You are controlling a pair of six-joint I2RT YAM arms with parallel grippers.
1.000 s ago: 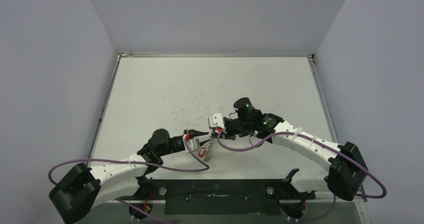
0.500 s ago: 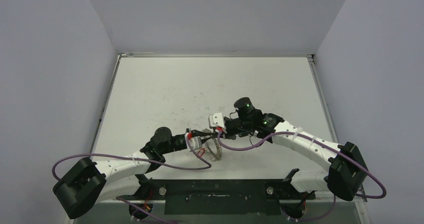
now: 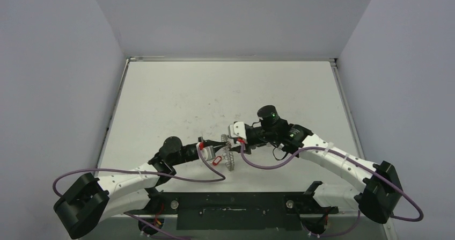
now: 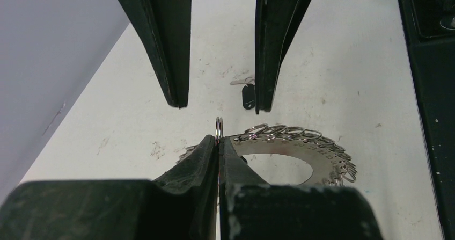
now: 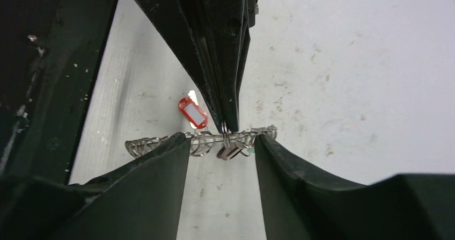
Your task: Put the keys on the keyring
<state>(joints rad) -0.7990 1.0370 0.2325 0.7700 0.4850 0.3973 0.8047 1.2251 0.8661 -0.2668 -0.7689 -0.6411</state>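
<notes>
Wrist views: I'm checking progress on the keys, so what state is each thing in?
keyring: held by its edge in the left gripper
left gripper: shut on a small ring at the keyring's rim
right gripper: open, gripping nothing
key: loose on the table, not on the keyring
red tag: lying on the table

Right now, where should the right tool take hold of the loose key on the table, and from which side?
I would take the key by its black plastic tag, coming down from above. It lies flat on the table, and the tag looks bulkier than the thin silver blade, which hugs the surface. The right tool stands open near it.
</notes>
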